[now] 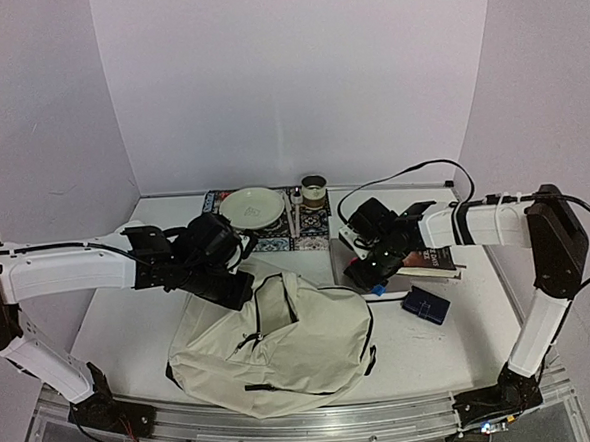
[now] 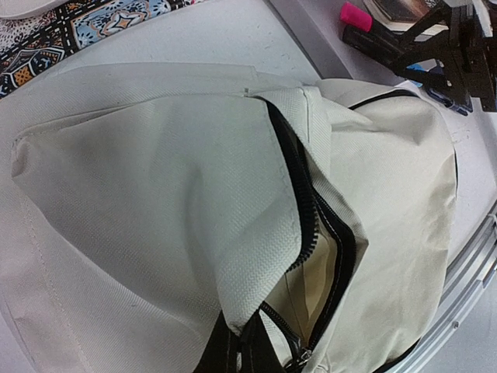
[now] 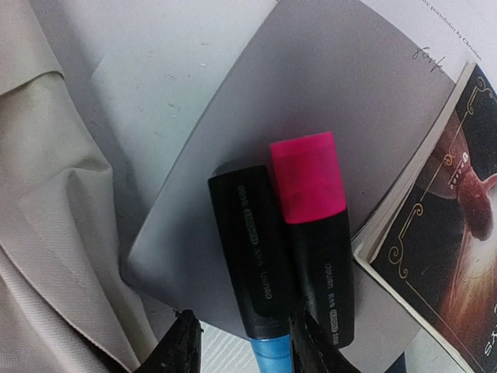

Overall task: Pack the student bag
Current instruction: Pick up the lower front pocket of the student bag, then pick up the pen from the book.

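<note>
The student bag (image 1: 283, 347), cream fabric with black zips, lies at the front middle of the table. My left gripper (image 1: 229, 280) is at its top end. In the left wrist view that gripper (image 2: 239, 351) is shut on a fold of the bag's fabric beside the open zip (image 2: 311, 225), and the pale inside shows. My right gripper (image 1: 370, 272) hovers right of the bag. Its fingers (image 3: 183, 342) stand open on either side of the blue end of a black marker (image 3: 252, 241). A pink-capped marker (image 3: 311, 202) lies against it on a grey sheet (image 3: 311, 101).
A dark-covered book (image 1: 430, 261) lies right of the markers, and a small dark blue case (image 1: 426, 304) sits nearer the front. At the back, a patterned mat (image 1: 276, 240) carries a white plate (image 1: 252, 208), with a small cup (image 1: 314, 190) beside it.
</note>
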You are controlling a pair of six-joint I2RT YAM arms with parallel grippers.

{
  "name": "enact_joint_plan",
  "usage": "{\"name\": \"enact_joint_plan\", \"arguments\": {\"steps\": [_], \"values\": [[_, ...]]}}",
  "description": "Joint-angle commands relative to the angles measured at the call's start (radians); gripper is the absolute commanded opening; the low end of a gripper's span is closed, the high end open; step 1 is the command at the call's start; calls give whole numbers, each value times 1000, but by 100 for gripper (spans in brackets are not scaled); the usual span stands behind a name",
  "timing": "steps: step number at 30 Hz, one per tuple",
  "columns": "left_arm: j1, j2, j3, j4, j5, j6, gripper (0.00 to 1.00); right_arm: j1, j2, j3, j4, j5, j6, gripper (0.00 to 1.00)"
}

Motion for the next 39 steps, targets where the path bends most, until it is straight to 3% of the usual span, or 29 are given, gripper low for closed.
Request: {"name": "enact_joint_plan", "arguments": {"steps": [1,15,25,39], "values": [[13,6,61,33,7,20,0,-15,32,45,-59,31,-24,39],[19,19,67,33,28,26,0,-26,127,72,-68,-10,-28,32],[20,24,68,33,44,22,0,-26,64,93,-76,-58,-3,0],[24,68,116,33,60,-9,0,-17,-139,49,-8,-303,276,0]]}}
